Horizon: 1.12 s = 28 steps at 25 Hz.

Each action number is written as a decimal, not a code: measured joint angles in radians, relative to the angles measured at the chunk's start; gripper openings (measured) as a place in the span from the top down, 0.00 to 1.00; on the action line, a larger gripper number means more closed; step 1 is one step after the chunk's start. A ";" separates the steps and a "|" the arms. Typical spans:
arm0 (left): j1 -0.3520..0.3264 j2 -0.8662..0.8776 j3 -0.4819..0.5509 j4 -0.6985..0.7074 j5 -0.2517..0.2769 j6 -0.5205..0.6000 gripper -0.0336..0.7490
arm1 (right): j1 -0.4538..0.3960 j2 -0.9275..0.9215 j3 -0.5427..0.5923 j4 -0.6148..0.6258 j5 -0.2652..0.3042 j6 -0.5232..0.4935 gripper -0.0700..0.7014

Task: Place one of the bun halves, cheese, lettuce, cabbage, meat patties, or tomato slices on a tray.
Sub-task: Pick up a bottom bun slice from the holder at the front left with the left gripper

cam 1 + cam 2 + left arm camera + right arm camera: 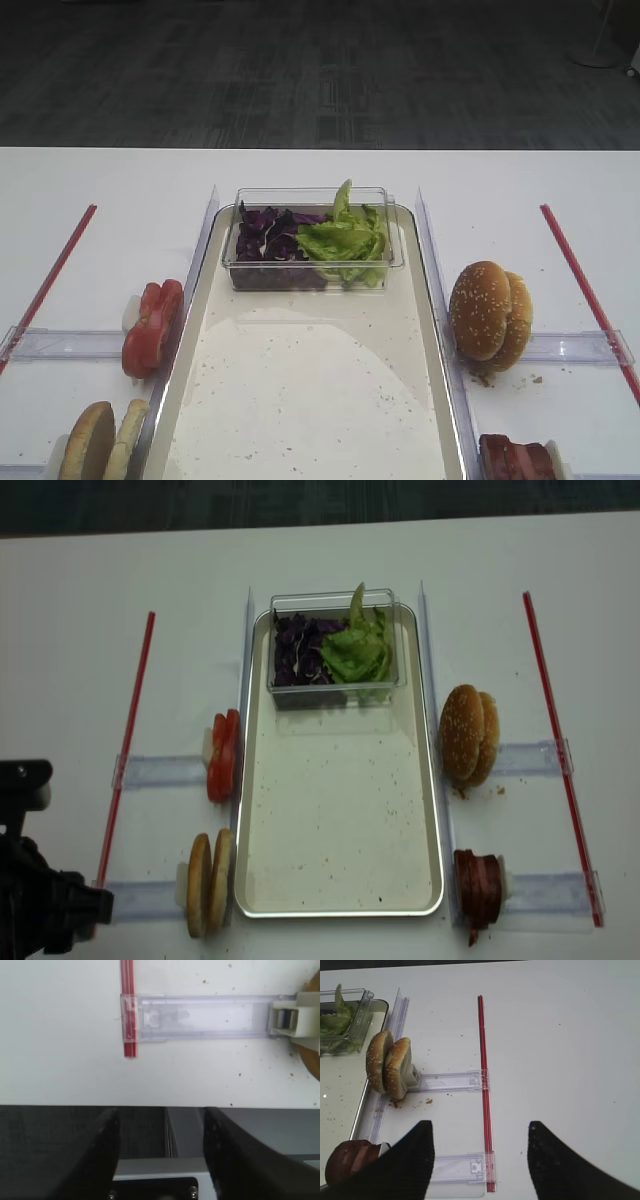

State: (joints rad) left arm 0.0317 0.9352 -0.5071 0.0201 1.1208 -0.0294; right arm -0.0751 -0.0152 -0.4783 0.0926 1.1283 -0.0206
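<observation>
At the near left of the white surface [330, 550], the bun halves [209, 884] stand on edge in a clear strip holder [140, 900], just outside the tray [437, 810]; across from them at the near right, the meat patties [478, 888] stand edge-on in their own holder. Between them the tray lies lengthwise, its cream floor speckled with crumbs and bare over its near part. Farther along on the left, the tomato slices [222, 755] sit upright beside the tray's rim, and on the right two sesame-seeded buns [469, 735] lean together on edge with crumbs at their base. At the far end of the tray stands a clear plastic tub [336, 694] holding the cabbage [298, 650] on its left side and the lettuce [360, 650] on its right, the two touching. A red strip [130, 740] runs near to far on each outer side. Only the overhead realsense view catches the left arm, a dark mass at the near left corner. The left wrist view alone shows the left gripper [161, 1145] parted and empty at the surface's near edge, a holder and red strip end beyond it. The right wrist view alone shows the right gripper [480, 1155], its jaws spread and holding nothing, hovering near the patties.
</observation>
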 joint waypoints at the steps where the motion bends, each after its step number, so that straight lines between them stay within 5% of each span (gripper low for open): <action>1: 0.000 0.022 -0.012 0.002 0.000 0.000 0.51 | 0.000 0.000 0.000 0.000 0.000 0.000 0.33; 12: 0.000 0.199 -0.148 0.007 -0.032 -0.002 0.51 | 0.000 0.000 0.000 0.000 0.000 0.000 0.33; 23: 0.000 0.282 -0.212 -0.005 -0.012 -0.002 0.51 | 0.000 0.000 0.000 0.000 0.000 0.000 0.33; 28: -0.069 0.284 -0.213 -0.020 0.000 -0.029 0.51 | 0.000 0.000 0.000 0.000 0.000 0.000 0.33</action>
State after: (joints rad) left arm -0.0376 1.2190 -0.7201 0.0000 1.1210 -0.0583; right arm -0.0751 -0.0152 -0.4783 0.0926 1.1283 -0.0206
